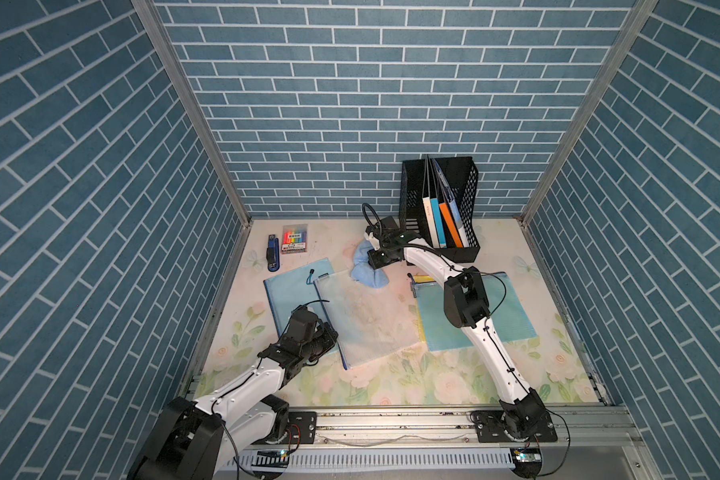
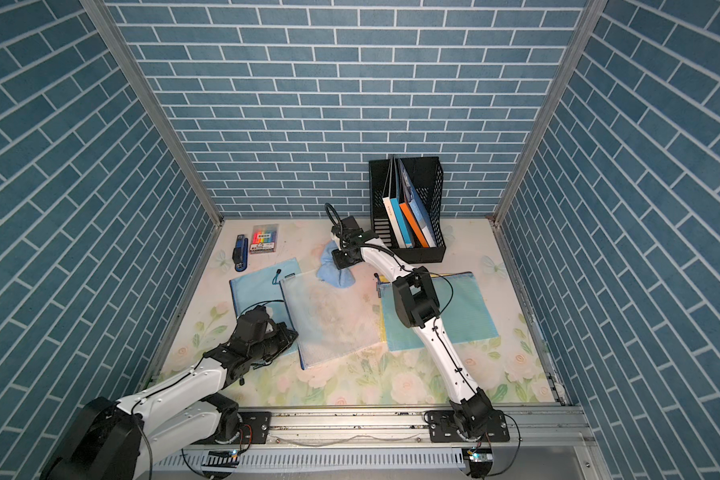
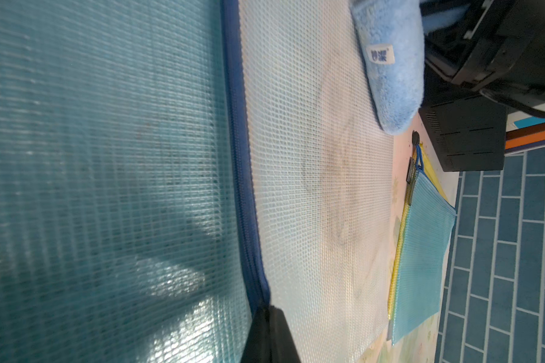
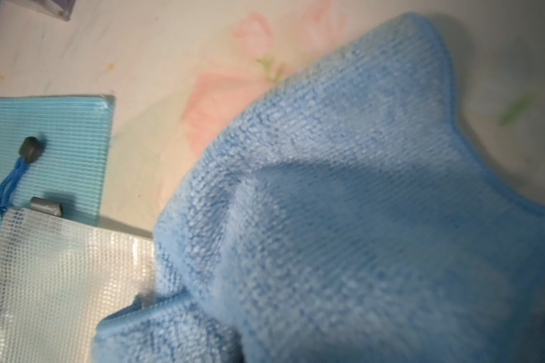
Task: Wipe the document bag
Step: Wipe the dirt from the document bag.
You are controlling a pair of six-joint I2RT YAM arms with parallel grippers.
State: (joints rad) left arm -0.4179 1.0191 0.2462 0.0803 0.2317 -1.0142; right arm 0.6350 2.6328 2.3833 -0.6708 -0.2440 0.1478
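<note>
So the document bag [image 1: 375, 320], the see-through white mesh one, lies flat in the middle of the desk [image 1: 391, 382]. Its left part overlaps a light blue bag [image 1: 287, 291], and its right edge lies over another blue bag [image 1: 512, 320]. There are greyish smudges [image 3: 334, 195] across the middle of it.

The left claw [image 3: 269, 336] is clenched tight, with no gap between the tips, and it's sitting right on the bag's blue zipper edge [image 3: 239, 157] at the near-left side. I honestly can't tell if it's pinching that edge or just pressing down on it.

The right claw [image 1: 374, 266] is at the far corner of the bag, nearly closed and grasping a bunched-up blue cloth [image 1: 366, 276]. The wrist view is basically all cloth, so the tips themselves are hidden. The cloth's lower end touches the bag's far right corner, and the rest of it is over bare desk.

Also on the desk: a black file holder [image 1: 470, 195] with books at the back, plus a stapler [image 1: 272, 254] and a marker pack [image 1: 294, 240] in the far left corner.
</note>
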